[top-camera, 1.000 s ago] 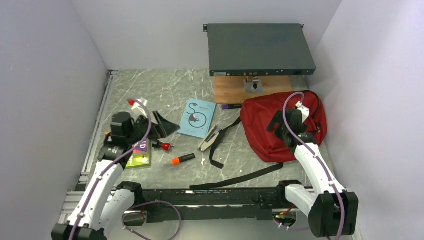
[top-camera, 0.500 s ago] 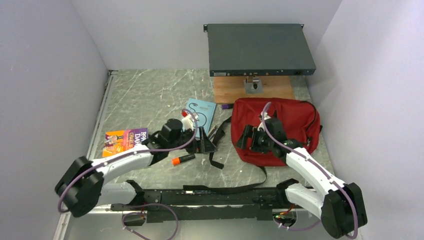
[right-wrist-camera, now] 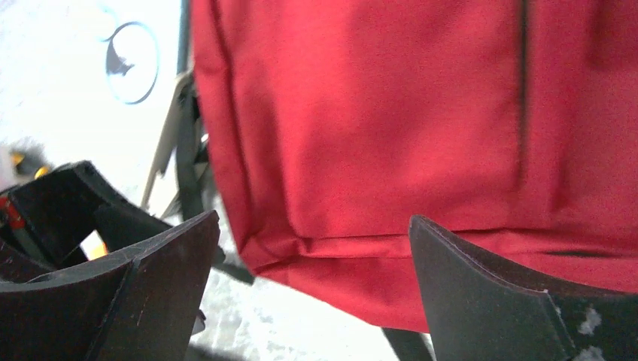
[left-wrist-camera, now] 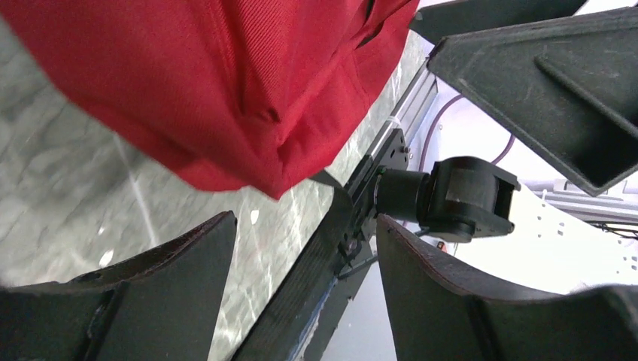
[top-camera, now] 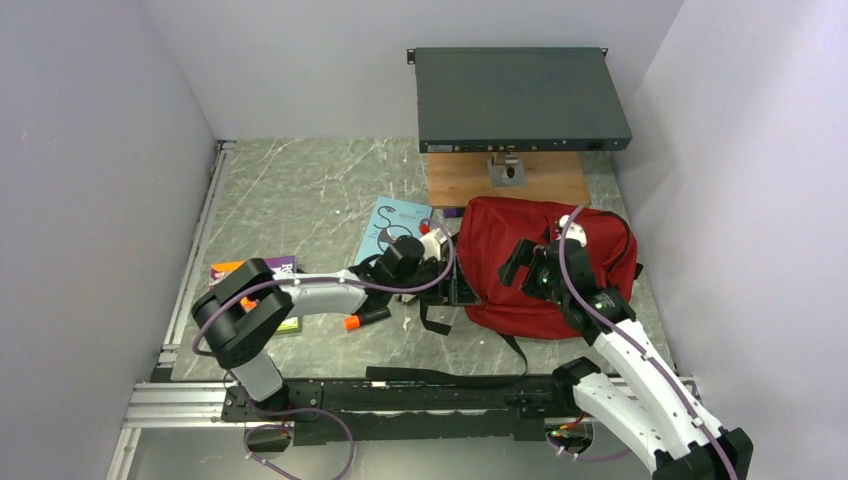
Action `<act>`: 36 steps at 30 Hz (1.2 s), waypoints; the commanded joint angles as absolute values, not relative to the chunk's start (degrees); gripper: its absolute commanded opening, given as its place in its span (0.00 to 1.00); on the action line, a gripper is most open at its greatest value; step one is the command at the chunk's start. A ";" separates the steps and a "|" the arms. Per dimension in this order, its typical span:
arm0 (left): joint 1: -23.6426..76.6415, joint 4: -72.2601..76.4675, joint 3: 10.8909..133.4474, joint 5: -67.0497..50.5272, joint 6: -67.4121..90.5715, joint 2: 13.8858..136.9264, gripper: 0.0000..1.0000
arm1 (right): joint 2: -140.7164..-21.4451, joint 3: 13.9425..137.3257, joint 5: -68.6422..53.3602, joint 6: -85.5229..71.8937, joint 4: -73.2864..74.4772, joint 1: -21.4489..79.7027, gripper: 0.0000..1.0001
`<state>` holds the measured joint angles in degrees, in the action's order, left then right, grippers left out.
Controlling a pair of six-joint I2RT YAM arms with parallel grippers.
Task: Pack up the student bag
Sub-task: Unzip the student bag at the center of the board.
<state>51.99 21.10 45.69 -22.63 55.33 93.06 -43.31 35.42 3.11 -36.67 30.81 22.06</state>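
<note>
The student bag (top-camera: 545, 262), dark red with black straps, lies right of the table's middle. My left gripper (top-camera: 463, 288) reaches across to the bag's lower left edge. In the left wrist view its jaws (left-wrist-camera: 305, 222) stand apart with nothing between them, and a corner of the bag (left-wrist-camera: 226, 83) hangs just beyond the fingertips. My right gripper (top-camera: 514, 264) hovers over the bag's left half. In the right wrist view the right gripper (right-wrist-camera: 314, 218) is open wide, with the red fabric (right-wrist-camera: 376, 128) ahead of the fingers, not between them.
A blue book (top-camera: 388, 225) lies left of the bag, an orange marker (top-camera: 365, 320) below it, and a colourful book (top-camera: 250, 272) sits partly under the left arm. A black strap (top-camera: 445, 375) trails toward the front rail. A dark equipment box (top-camera: 520, 95) and wooden board (top-camera: 470, 180) stand behind.
My left arm swung from near the blue book to the bag's left edge, its jaws narrowing a little. The right gripper shifted over the bag, which changed shape and slid slightly.
</note>
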 commanded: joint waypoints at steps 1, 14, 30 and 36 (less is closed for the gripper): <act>53.16 23.63 51.19 -21.73 54.46 97.44 0.73 | -40.97 37.47 18.91 -39.41 38.30 21.95 0.99; 53.21 19.43 54.46 -18.27 54.04 105.19 0.69 | -46.66 38.10 26.79 -39.55 35.60 19.73 0.71; 52.75 17.95 55.45 -22.38 51.24 108.09 0.25 | -58.08 42.35 13.14 -31.36 29.84 3.58 0.42; 52.31 18.74 56.15 -26.86 50.90 108.63 0.07 | -58.62 43.30 9.36 -29.32 30.80 3.56 0.48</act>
<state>52.58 17.15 54.72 -22.70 52.47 107.92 -58.92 40.23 11.66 -31.70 31.62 3.79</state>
